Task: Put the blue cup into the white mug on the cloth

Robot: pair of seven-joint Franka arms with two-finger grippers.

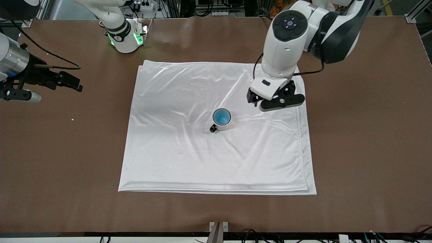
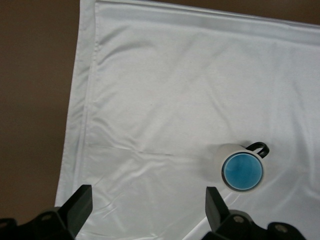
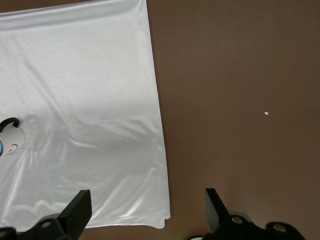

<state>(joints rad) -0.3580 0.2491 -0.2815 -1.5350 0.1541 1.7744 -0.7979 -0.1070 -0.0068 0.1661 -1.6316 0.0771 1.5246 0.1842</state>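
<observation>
The white mug (image 1: 222,127) stands upright on the cloth (image 1: 189,162) near its middle, its black handle toward the front camera. The blue cup (image 1: 222,116) sits inside it; only its bright blue inside shows. My left gripper (image 1: 275,101) is open and empty, up over the cloth toward the left arm's end, apart from the mug. In the left wrist view its gripper (image 2: 147,200) spans bare cloth (image 2: 165,90), with the mug (image 2: 222,155) and cup (image 2: 242,171) off to one side. My right gripper (image 1: 69,82) is open and empty over the bare table. In its wrist view the gripper (image 3: 145,200) straddles the cloth's (image 3: 75,75) edge.
The brown table (image 1: 364,141) surrounds the cloth on all sides. A tiny white speck (image 1: 72,119) lies on the table toward the right arm's end and also shows in the right wrist view (image 3: 266,113). The right arm's base (image 1: 126,37) stands at the table's back edge.
</observation>
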